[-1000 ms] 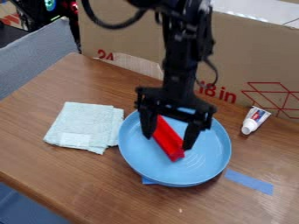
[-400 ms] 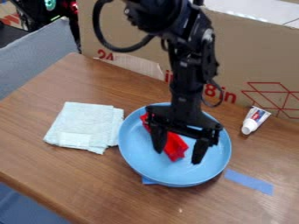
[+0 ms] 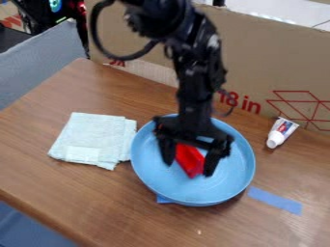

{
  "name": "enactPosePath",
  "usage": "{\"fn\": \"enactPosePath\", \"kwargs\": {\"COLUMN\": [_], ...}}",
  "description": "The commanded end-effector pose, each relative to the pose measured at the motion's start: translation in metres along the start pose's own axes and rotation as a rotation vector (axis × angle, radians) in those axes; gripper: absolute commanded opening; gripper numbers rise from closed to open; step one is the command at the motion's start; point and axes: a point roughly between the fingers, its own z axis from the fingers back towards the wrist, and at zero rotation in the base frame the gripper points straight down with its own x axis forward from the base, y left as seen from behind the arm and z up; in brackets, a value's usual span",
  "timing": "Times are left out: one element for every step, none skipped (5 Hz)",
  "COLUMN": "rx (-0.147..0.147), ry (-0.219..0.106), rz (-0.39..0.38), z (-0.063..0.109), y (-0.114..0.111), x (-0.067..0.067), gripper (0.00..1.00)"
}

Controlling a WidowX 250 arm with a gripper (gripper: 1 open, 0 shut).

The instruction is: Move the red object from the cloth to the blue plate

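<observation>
**Red block in the blue plate, gripper spread around it**

The bright red elongated plastic-looking block lies inside the large round light blue plate with a raised rim, a little right of the frame's centre and in the lower half. The block sits near the middle of the plate, its long side running diagonally from upper left to lower right.

The black gripper points straight down over the plate, its dark fingers spread wide, one on each side of the red block. The jaws stand apart and do not pinch the block; whether a fingertip touches the block or the plate floor cannot be told at this sharpness. The black arm rises from the gripper to the top of the frame, where black cables loop.

The pale mint-white folded square cloth with a faint grid texture lies flat on the brown wooden table, left of the plate and just beside its rim, with nothing on it.

At the right, a small white tube with red print lies on the table near a brown cardboard box with red markings. A strip of blue tape sticks to the table at the lower right, just beside the plate.
</observation>
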Motion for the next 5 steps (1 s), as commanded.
{"fn": "enactPosePath", "kwargs": {"rx": [0.003, 0.009, 0.004, -0.003, -0.009], "ry": [-0.059, -0.044, -0.071, -0.065, -0.075], "rz": [0.003, 0.013, 0.022, 0.021, 0.031], "z": [0.011, 0.011, 0.002, 0.001, -0.007], "y": [0.008, 0.028, 0.031, 0.033, 0.034], "x": [0.018, 0.011, 0.016, 0.010, 0.015], "gripper": [1.00, 1.00, 1.00, 1.00, 1.00]}}
